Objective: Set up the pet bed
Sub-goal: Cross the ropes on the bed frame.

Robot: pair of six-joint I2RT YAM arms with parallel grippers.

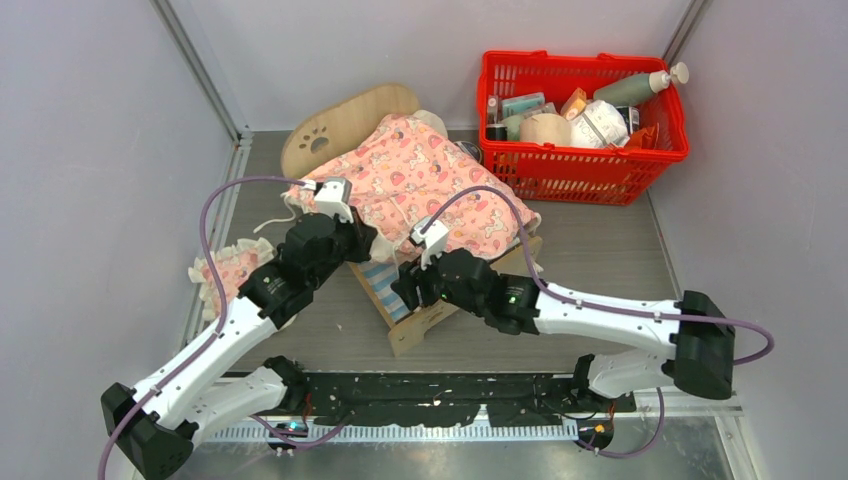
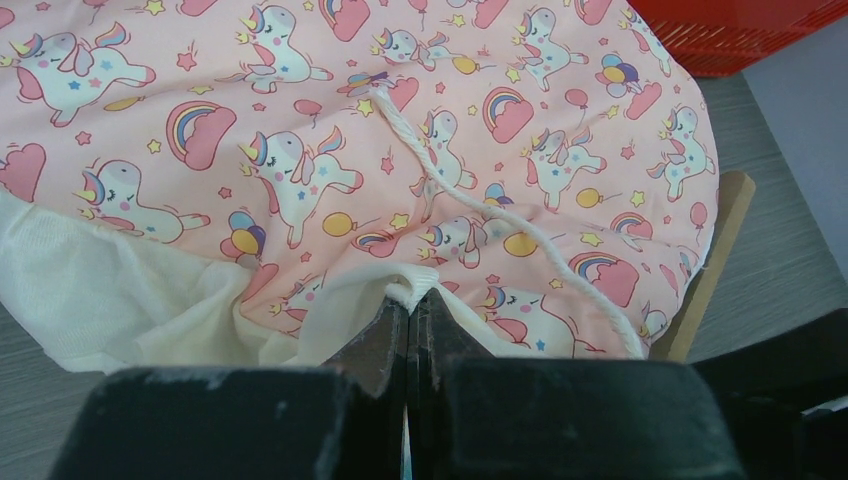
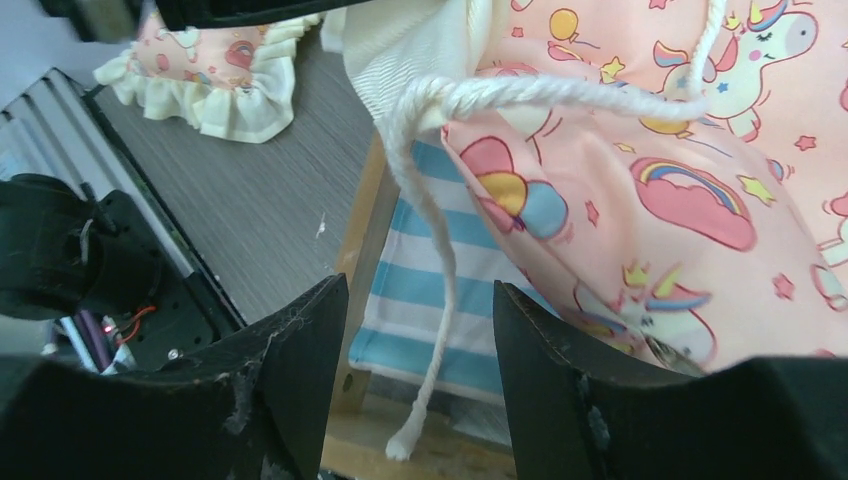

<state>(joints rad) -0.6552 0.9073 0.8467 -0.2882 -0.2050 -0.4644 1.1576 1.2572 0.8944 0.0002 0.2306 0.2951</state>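
Left arm: is reaching forward from the near-left corner with its elbow bent, its wrist hanging over the bed's left side.
Left gripper (image 2: 408,300): is pinching the blanket's (image 1: 430,180) cream hem, fingers pressed together on the cloth.
Right arm: is stretching low and leftward across the table (image 1: 600,250), its wrist at the bed's foot.
Right gripper (image 3: 418,290): is holding its jaws apart, with the cord (image 3: 440,300) dangling between them.
Pet bed (image 1: 350,118): is sitting mid-table at an angle, left of the red basket (image 1: 585,160).
Materials: pale plywood frame and arched headboard with a paw cutout. The blue-and-white striped mattress (image 3: 395,290) is showing under soft pink unicorn-print fabric. The cord is twisted white rope.
Pillow (image 1: 228,270): is lying beside the left arm, pink with a cream frill.
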